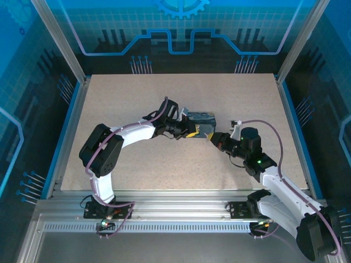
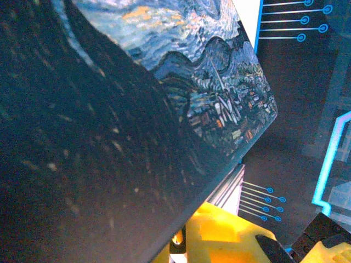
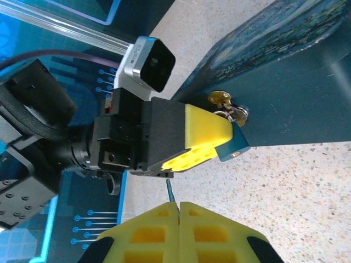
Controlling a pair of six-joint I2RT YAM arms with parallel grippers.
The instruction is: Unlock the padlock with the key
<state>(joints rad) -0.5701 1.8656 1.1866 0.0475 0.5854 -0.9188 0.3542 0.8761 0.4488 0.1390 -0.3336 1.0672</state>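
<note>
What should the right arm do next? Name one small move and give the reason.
Probably ease the right gripper forward toward the brass lock hardware at the side of the box. Its pads are shut on a thin strip, perhaps the key, and a gap separates that strip from the hardware.

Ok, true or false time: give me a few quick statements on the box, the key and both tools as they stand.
1. The box has a painted night-sky print on top. True.
2. The right tool has its fingers spread wide. False: its yellow pads meet.
3. A brass-coloured key sits against the box's dark side. False: that brass piece is the latch.
4. The left tool is at the far corner of the table, away from the box. False: it is right at the box, mid-table.
</note>
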